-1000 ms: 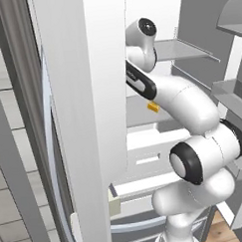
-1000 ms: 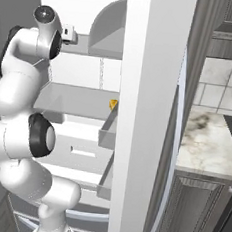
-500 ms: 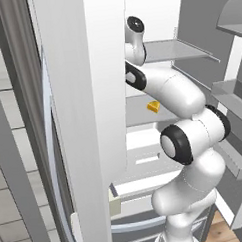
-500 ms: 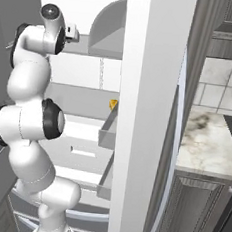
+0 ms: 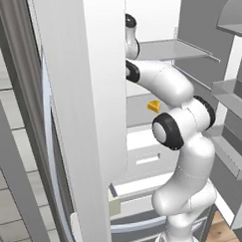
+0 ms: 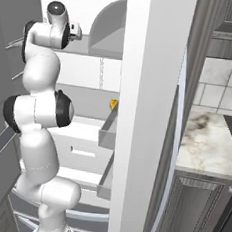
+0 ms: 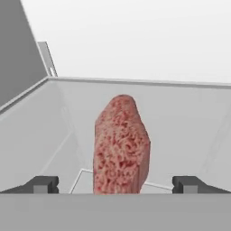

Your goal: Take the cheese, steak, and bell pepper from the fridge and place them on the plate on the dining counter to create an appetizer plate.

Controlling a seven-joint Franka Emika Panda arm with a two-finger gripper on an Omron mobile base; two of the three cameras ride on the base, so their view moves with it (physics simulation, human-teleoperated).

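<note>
The steak point(image 7: 121, 144), a dark-red slab standing on edge, rests on a pale grey shelf point(image 7: 189, 122) inside the open fridge point(image 5: 153, 12). My gripper point(image 7: 115, 184) is open, one tip on each side of the steak's near end, not touching it. The arm reaches up into the upper shelf of the fridge, with the hand point(image 6: 71, 31) there. One shelf lower lies the cheese point(image 5: 154, 106), a small yellow wedge point(image 6: 112, 104). The bell pepper, plate and dining counter are out of view.
The open left fridge door point(image 5: 82, 95) stands close beside the arm, the right door point(image 6: 148, 116) on the other side. Door bins point(image 5: 231, 95) hang at the right. A white drawer point(image 5: 144, 159) sits under the cheese shelf. A marble counter on dark cabinets point(image 6: 206, 139) lies beyond.
The arm has straightened upward and pushed the hand further into the upper shelf. The cheese has not moved. The jaws stayed open.
</note>
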